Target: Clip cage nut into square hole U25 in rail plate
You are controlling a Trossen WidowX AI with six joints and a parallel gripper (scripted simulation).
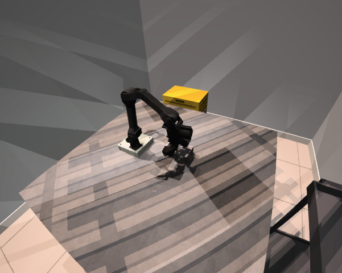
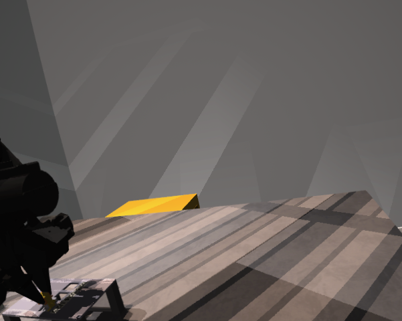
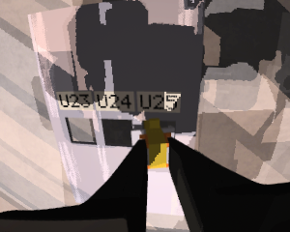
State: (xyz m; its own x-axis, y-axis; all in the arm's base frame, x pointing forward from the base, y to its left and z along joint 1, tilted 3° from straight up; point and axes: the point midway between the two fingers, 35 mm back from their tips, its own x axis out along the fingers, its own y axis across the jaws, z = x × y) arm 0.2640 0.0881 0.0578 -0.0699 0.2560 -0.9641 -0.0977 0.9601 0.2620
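Landmark: the pale metal rail plate (image 2: 19,307) (image 3: 118,169), raised on legs above the striped wood-look bench (image 1: 153,217) (image 2: 207,269). The black jaws (image 2: 47,297) pinch the small yellow cage nut (image 2: 49,301) (image 3: 157,150) over the plate, at the square hole below the U25 label (image 3: 159,101). Whether the wings are through the hole: cannot tell.

Edges: the nut is near one side edge of the plate; beyond that edge, open bench. The U24 and U23 holes lie on the other side of the nut, uncovered.

Views: wrist view gives the labels; exterior view shows the plate's legs; top view shows the pale arm base (image 1: 140,152) near the plate, which the arm mostly hides there.

Surroundings: yellow box (image 1: 184,95) (image 2: 156,204) well apart from the plate, past the bench edge; black frame (image 1: 314,229) farther off, obstructing nothing at the plate.
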